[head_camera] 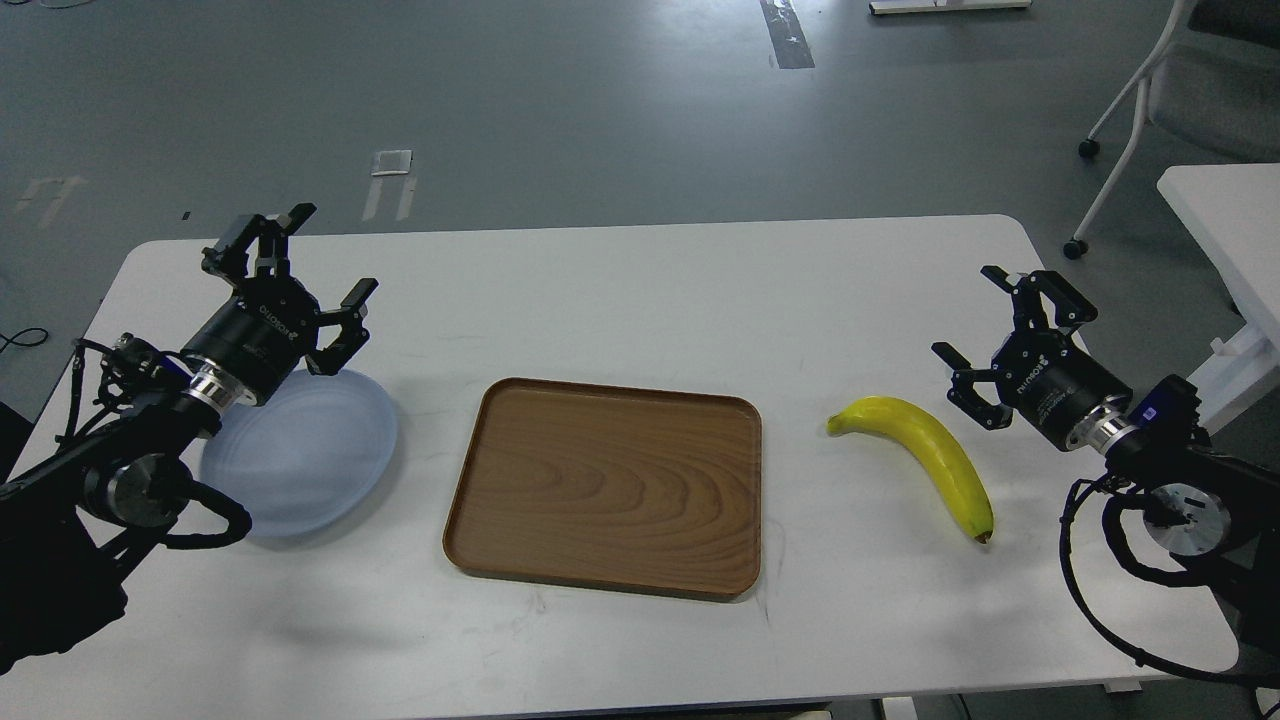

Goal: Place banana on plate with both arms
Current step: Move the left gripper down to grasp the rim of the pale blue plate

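A bright yellow banana lies on the white table at the right, its greenish stem toward the middle and its dark tip toward me. Just right of it my right gripper stands open and empty, above the table. At the left sits the pale blue-grey plate, partly covered by my left arm. My left gripper hovers over the plate's far edge, fingers spread open, holding nothing.
A brown wood-grain tray lies between plate and banana in the middle of the white table. A wheeled chair and a second white table stand beyond the right edge.
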Robot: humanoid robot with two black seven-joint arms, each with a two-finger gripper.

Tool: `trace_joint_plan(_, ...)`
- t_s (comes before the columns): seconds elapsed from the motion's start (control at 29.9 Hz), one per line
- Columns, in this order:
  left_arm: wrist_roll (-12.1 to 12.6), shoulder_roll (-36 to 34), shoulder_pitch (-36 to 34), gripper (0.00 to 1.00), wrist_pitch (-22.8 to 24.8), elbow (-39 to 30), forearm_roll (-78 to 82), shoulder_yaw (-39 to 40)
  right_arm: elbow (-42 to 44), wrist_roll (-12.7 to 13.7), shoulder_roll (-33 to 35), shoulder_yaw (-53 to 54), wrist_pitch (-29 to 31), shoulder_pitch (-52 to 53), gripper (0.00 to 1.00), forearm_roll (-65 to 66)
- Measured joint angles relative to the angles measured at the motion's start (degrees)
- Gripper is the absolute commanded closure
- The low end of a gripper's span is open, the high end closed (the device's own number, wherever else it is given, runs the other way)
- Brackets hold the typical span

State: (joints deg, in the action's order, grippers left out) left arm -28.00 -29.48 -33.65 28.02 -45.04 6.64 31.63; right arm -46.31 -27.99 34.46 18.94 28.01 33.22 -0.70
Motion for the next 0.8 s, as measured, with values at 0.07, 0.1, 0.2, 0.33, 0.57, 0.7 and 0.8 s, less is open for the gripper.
trace_joint_plan(0.07, 0.0, 0.0, 0.1, 0.02, 0.0, 0.0, 0.0, 0.3, 0.0, 0.0, 0.0, 0.0, 0.0, 0.0, 0.01, 0.0)
trace_joint_plan(0.1, 0.0, 0.0, 0.2, 0.02, 0.0, 0.0, 0.1, 0.4, 0.0, 0.0, 0.0, 0.0, 0.0, 0.0, 0.01, 0.0)
trace_joint_plan(0.2, 0.0, 0.0, 0.2, 0.02, 0.0, 0.0, 0.2, 0.4, 0.0, 0.0, 0.0, 0.0, 0.0, -0.1, 0.01, 0.0)
trace_joint_plan(0.33, 0.0, -0.4, 0.2, 0.02, 0.0, 0.0, 0.6, 0.1, 0.0, 0.0, 0.0, -0.1, 0.0, -0.2, 0.01, 0.0)
trace_joint_plan(0.57, 0.0, -3.3, -2.3, 0.02, 0.0, 1.9, 1.1, 0.3, 0.0, 0.0, 0.0, -0.3, 0.0, -0.1, 0.01, 0.1)
trace_joint_plan(0.7, 0.0, -6.1, -5.2, 0.02, 0.0, 1.1, 7.9, -0.1, 0.1, 0.0, 0.0, -0.3, 0.0, -0.1, 0.01, 0.2)
trace_joint_plan(0.8, 0.0, -9.5, -7.0, 0.02, 0.0, -1.9, 19.7, -0.2, 0.1, 0.0, 0.1, -0.4, 0.0, -0.1, 0.01, 0.2)
